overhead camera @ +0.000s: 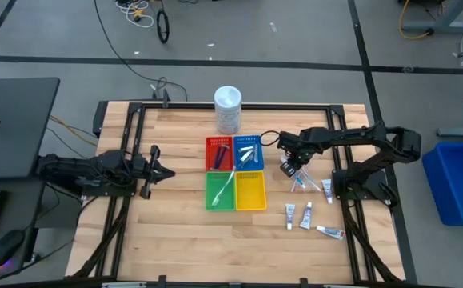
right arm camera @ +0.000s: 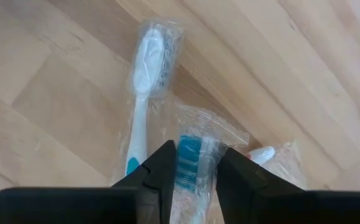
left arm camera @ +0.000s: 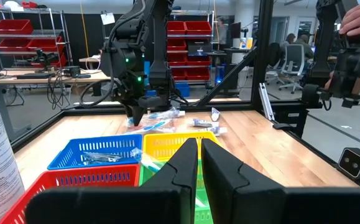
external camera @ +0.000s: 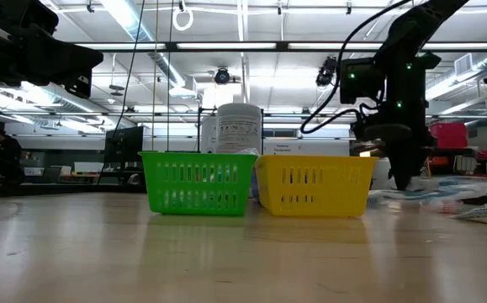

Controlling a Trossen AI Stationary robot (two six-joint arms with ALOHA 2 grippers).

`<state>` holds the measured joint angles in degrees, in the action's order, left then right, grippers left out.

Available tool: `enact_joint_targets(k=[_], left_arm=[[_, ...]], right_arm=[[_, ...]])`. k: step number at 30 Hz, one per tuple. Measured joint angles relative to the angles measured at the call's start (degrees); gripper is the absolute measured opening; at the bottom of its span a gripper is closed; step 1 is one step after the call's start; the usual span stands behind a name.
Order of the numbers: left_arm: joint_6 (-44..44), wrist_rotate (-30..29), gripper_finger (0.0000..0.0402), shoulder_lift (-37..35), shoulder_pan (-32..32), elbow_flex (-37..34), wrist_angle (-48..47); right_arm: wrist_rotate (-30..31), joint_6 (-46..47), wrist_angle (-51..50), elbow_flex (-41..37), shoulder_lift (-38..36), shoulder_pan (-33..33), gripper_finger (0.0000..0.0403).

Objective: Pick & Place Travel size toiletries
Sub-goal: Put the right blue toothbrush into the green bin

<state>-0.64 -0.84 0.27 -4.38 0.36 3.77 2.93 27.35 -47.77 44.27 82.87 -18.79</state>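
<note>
My right gripper [overhead camera: 289,170] points down at the right of the trays, shut on a plastic-wrapped toothbrush with blue bristles [right arm camera: 189,158]. A second wrapped toothbrush [right arm camera: 145,68] lies flat on the wood beside it. Several small white tubes [overhead camera: 306,214] lie on the table nearer the front edge. Two dark-blue sticks lie in the red tray, silvery sachets [overhead camera: 249,152] in the blue tray, and a toothbrush [overhead camera: 227,186] leans in the green tray [overhead camera: 215,196]. My left gripper [overhead camera: 161,170] waits shut and level at the table's left. My right gripper pinches the wrapped toothbrush at its blue bristle head [right arm camera: 190,149] between its two fingers. The fingers come from above, pointing down, one on each side of the head through the clear wrapper. The handle end is hidden behind the fingers; whether it is clear of the table I cannot tell.
The yellow tray [overhead camera: 250,192] stands closest to the right gripper, beside the green one. A tall white tub [overhead camera: 228,108] stands behind the trays at the far edge. The black frame rails [overhead camera: 351,172] run along the table's sides. Bare wood lies in front of the trays.
</note>
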Motion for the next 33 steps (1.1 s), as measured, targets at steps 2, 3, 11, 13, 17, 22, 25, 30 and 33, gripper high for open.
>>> enact_joint_targets(k=[2,3,11,13,17,22,25,30,33], left_arm=[[0.00,0.00,0.0027,0.00,0.00,0.02,-0.02],[0.00,0.00,0.0027,0.00,0.00,0.01,0.00],[-0.01,0.00,0.0028,-0.02,0.01,0.02,-0.01],[-0.02,0.00,0.0027,0.00,0.01,0.01,0.00],[0.00,0.00,0.0027,0.00,0.00,0.00,0.00],[0.00,0.00,0.0027,-0.02,0.00,0.02,-0.02],[0.00,0.00,0.0027,-0.02,0.02,0.00,-0.02],[0.00,0.00,0.0027,-0.02,0.02,0.01,0.00],[0.00,0.00,0.0027,-0.01,0.01,0.02,0.00]], right_arm=[[-0.01,-0.81,-0.98,1.10,-0.73,0.01,0.0100],[0.00,-1.40,-1.45,1.76,-1.22,0.08,0.0100],[0.03,-2.93,-3.84,7.32,-5.80,0.56,0.0096],[0.02,-3.24,-3.85,8.43,-6.56,0.87,0.0097],[-0.01,-3.86,-3.86,9.69,-7.27,1.03,0.0098],[0.01,-4.25,-3.91,9.77,-7.30,1.01,0.0096],[0.44,-4.28,-3.27,9.77,-7.36,1.01,0.0096],[2.90,-4.50,-0.47,9.77,-9.58,1.03,0.0097],[4.33,-6.35,2.05,9.77,-11.58,1.40,0.0095]])
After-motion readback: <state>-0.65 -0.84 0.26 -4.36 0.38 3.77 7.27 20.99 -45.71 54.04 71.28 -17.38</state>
